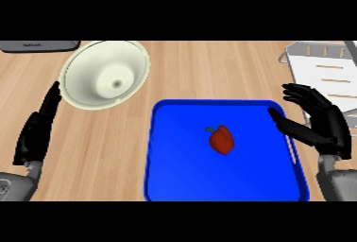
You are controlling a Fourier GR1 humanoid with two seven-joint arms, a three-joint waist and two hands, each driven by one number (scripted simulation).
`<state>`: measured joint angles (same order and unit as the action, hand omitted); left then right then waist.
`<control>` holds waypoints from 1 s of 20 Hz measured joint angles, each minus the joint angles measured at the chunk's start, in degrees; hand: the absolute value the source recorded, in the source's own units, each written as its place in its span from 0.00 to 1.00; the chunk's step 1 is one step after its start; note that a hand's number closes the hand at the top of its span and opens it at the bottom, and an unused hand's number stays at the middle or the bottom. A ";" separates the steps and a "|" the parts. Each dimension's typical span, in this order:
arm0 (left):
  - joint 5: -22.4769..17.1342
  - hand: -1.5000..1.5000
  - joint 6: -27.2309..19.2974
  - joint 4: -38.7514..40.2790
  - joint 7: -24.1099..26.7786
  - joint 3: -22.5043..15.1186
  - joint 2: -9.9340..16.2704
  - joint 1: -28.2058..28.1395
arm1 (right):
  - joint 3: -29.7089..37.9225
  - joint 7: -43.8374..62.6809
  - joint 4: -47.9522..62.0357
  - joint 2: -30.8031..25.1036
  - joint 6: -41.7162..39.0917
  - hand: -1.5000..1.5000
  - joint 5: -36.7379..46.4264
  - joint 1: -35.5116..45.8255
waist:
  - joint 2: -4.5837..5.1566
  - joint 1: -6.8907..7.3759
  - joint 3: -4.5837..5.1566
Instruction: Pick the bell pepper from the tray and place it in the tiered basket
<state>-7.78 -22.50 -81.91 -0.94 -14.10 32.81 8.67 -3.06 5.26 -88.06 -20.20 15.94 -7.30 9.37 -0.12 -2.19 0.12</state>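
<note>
A red bell pepper with a green stem lies near the middle of the blue tray. My right hand hovers open over the tray's right rim, fingers spread and thumb pointing toward the pepper, a short way to its right. The tiered basket, light grey with slatted shelves, stands at the far right behind that hand. At the left edge my left hand rests open, fingers straight and pointing up.
A large cream bowl-shaped object lies tilted at the back left, beside the left hand's fingertips. A grey device sits at the far left corner. Bare wooden counter stretches between the bowl and the basket.
</note>
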 measured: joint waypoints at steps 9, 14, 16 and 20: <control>-0.39 0.50 2.21 0.10 -0.37 0.79 -1.49 0.11 | -4.42 20.82 -17.12 -10.26 -0.48 0.00 8.79 -7.48 | -0.17 1.26 0.07; -0.29 0.50 2.91 0.53 -0.41 0.60 -2.35 0.95 | -8.65 34.14 -22.32 -18.59 -10.97 0.00 8.74 -3.41 | -0.01 2.16 0.12; 0.04 0.50 3.07 0.62 -0.27 0.43 -2.76 0.92 | -10.01 40.19 -23.62 -20.23 -14.44 0.00 7.96 0.15 | 0.05 2.57 0.10; 0.79 0.50 3.54 0.31 -0.89 0.97 -2.99 1.26 | -13.38 51.14 -23.13 -18.82 -18.12 0.00 7.92 9.06 | 0.13 3.03 0.03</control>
<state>-6.99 -18.96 -81.60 -1.84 -13.13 29.82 9.92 -16.44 56.39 -111.19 -39.02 -2.18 0.62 18.43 0.01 0.84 0.15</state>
